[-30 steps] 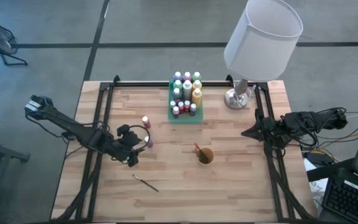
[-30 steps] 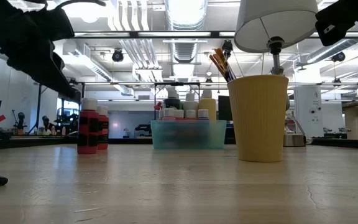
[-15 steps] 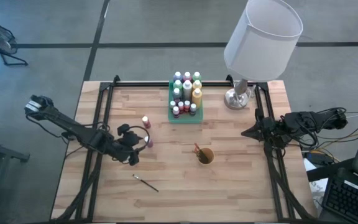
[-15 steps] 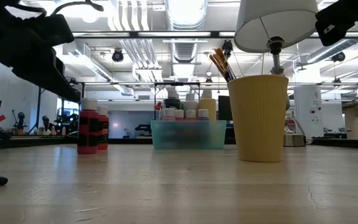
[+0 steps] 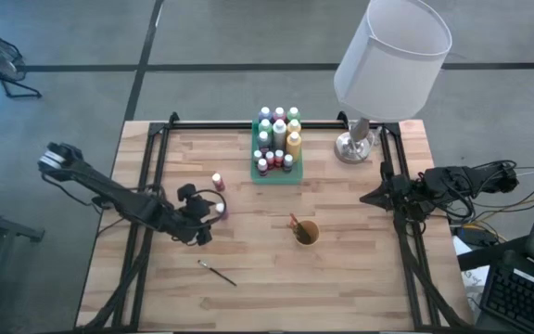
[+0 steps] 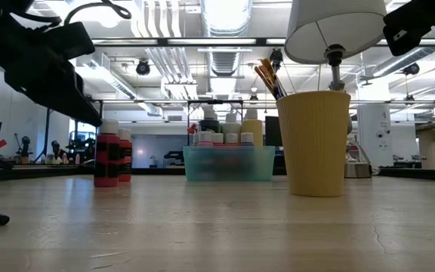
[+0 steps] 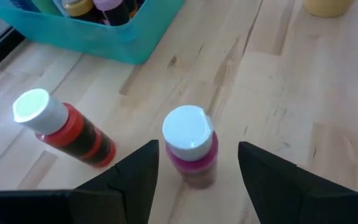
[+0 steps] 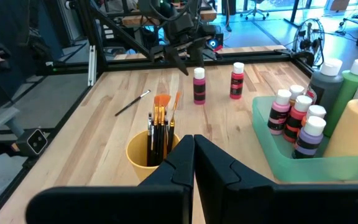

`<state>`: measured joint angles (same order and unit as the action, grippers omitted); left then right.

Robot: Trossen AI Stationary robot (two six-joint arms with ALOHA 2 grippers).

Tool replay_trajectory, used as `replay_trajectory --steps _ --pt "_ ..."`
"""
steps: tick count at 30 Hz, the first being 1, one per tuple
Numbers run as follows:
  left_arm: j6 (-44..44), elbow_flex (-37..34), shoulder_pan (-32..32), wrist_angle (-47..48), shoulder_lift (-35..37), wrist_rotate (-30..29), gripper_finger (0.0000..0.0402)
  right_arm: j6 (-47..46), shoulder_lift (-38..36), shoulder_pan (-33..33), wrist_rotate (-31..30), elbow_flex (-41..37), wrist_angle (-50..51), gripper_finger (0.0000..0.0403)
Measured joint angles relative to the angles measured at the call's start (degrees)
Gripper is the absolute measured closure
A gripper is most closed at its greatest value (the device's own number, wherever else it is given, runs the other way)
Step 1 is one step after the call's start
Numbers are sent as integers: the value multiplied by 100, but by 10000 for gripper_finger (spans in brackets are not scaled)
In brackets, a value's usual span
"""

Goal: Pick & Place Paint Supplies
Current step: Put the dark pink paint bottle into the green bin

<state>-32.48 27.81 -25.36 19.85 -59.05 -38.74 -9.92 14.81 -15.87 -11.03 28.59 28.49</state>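
Left wrist view first: the left gripper (image 7: 194, 165) hangs with its fingers (image 7: 140, 171) spread wide either side of the pink bottle (image 7: 190, 146), flanking its white cap, gripping nothing. Just beside it stands the red bottle (image 7: 64, 127), both upright on the pale wooden table (image 5: 360, 269). Over on the right edge, the right gripper (image 8: 193, 144) waits with its fingers pressed together, empty. Out from there, the green tray (image 5: 275, 173) at the far middle of the table is packed with capped paint bottles (image 5: 279, 133), and the yellow cup (image 5: 306, 232) near the centre holds orange-tipped brushes (image 8: 161, 121). One loose paintbrush (image 5: 218, 272) lies alone near the front. A white-shaded lamp (image 5: 387, 65) stands at the far right corner. Low down, the workshop beyond shows ceiling lights and ducts; the left arm is cut off at the frame's top
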Motion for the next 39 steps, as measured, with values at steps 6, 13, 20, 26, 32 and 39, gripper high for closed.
replay_trajectory --steps 6,13,20,26,32,39 --pt "202 0 96 -198 -208 -89 177 -1 0 1 0 1 0 394" --pt "177 0 157 -282 -236 -192 177 -1 0 1 0 -1 -2 394" --pt "86 0 243 -291 -236 -134 182 -1 1 1 0 -1 0 394" --pt "82 0 291 -342 -236 -110 208 -1 2 -1 0 -1 -1 394" --pt "81 0 291 -348 -236 -90 228 1 2 -1 0 -1 -1 394" --pt "75 0 306 -384 -371 -90 229 -1 0 -1 0 -1 0 394"
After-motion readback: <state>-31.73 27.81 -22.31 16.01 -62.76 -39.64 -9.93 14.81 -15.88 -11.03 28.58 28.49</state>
